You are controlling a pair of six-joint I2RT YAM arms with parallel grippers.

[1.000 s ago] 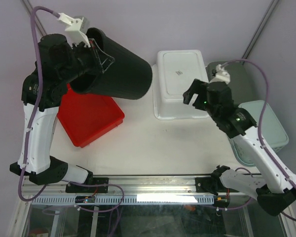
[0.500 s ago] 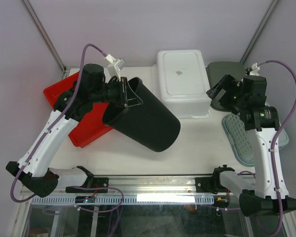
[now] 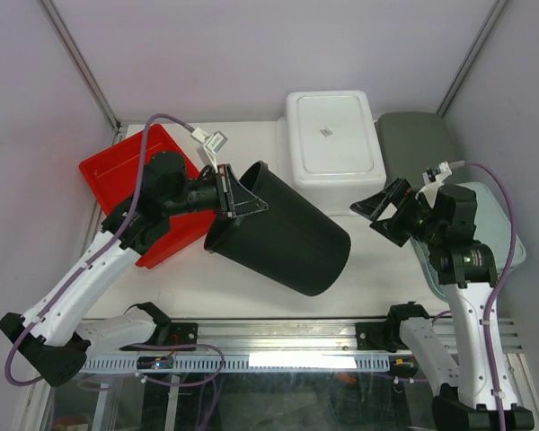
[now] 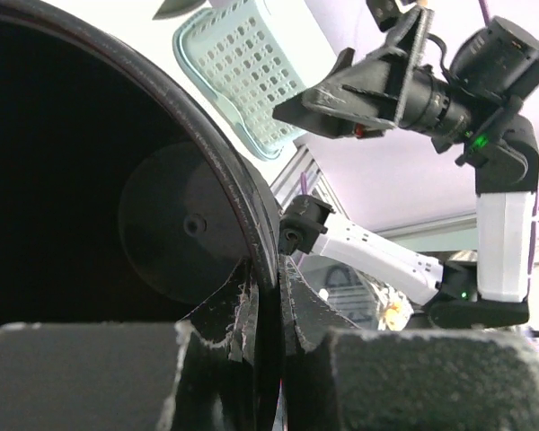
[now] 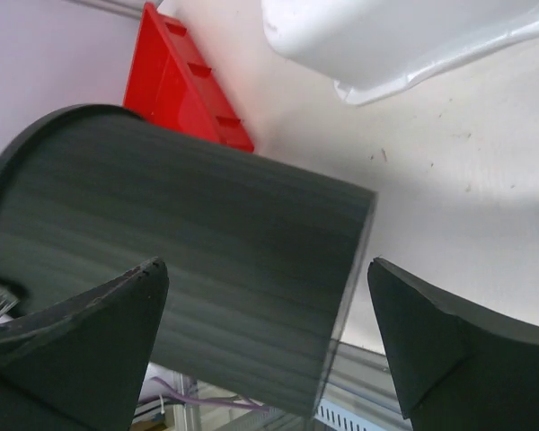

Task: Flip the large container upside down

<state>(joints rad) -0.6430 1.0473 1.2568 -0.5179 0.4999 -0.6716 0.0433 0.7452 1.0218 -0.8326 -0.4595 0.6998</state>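
Observation:
The large container is a black round bin (image 3: pixel 283 235) lying tilted on its side over the middle of the table, base toward the front right, open mouth toward the back left. My left gripper (image 3: pixel 231 199) is shut on its rim (image 4: pixel 256 224); the left wrist view looks into the dark inside. My right gripper (image 3: pixel 384 212) is open and empty, just right of the bin's base and apart from it. In the right wrist view the bin's ribbed side (image 5: pixel 189 260) lies between and beyond the open fingers (image 5: pixel 99 332).
A red tray (image 3: pixel 130 175) lies at the back left, partly under my left arm. A white tub (image 3: pixel 331 148) stands upside down at the back centre. A grey lid (image 3: pixel 418 144) and a pale green basket (image 3: pixel 494 233) lie at the right.
The left arm has lowered and carried the bin rightward toward the front, its base nearer the table. The right arm has drawn back toward the front, its gripper now level with the bin's base.

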